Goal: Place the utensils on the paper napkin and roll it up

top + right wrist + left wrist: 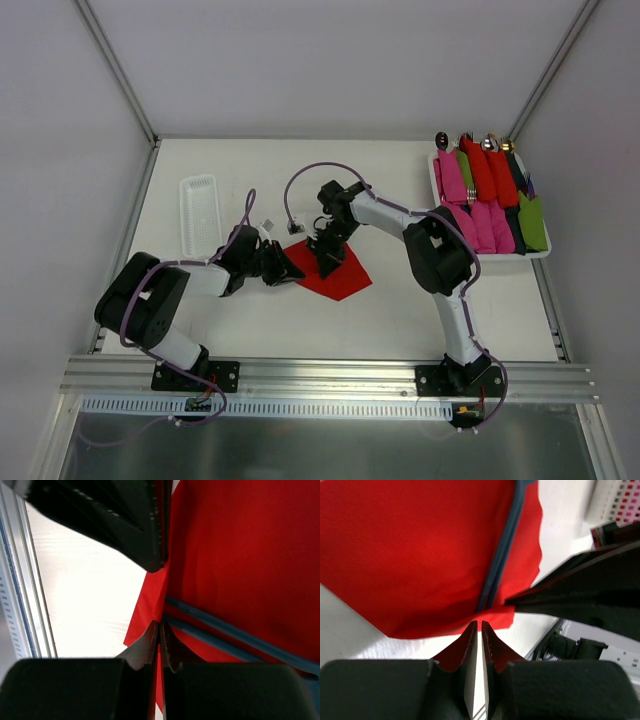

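The red paper napkin (340,275) lies flat in the middle of the table. Two thin blue utensil handles (501,555) lie side by side on it and also show in the right wrist view (235,632). My left gripper (291,268) is at the napkin's left edge (445,622), its fingertips (472,630) nearly together and closing on that edge. My right gripper (326,256) comes from the far side, shut on a raised fold of the napkin (152,597), with red paper between its fingers (150,640). The two grippers almost touch tip to tip. The utensils' heads are hidden.
An empty white ribbed tray (198,213) stands at the far left. A white tray (436,185) at the far right holds several rolled pink, red and green bundles (490,200) with utensils. An aluminium rail (320,375) runs along the near edge.
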### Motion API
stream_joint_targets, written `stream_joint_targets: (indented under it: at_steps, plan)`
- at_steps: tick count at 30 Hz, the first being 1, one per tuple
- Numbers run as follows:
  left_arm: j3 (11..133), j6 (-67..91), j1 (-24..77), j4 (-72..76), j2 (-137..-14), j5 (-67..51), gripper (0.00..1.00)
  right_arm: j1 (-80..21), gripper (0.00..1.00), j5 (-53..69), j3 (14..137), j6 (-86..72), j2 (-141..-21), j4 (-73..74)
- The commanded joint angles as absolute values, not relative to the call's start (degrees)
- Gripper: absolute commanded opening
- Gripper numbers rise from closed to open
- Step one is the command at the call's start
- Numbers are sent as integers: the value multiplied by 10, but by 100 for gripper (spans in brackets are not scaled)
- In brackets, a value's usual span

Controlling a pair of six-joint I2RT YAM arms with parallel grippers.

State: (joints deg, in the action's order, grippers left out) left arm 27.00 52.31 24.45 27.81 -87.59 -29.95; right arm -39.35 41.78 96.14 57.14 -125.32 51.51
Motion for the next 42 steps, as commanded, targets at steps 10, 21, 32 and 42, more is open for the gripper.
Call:
stream_joint_targets:
  at_steps: [10, 21, 32, 42]
  plan:
    - [290, 590, 250, 303, -961, -256, 0, -389, 26, 434, 1013, 554, -1240, 540]
    - [253, 670, 257, 315, -976, -223, 0, -300, 41, 401, 998, 380, -1118, 457]
    - [192, 801, 304, 349, -939, -113, 0, -279, 23, 432, 623, 116, -896, 195]
    - [185, 850, 321, 356, -944, -83, 0, -297, 20, 519, 531, -131, -975, -63]
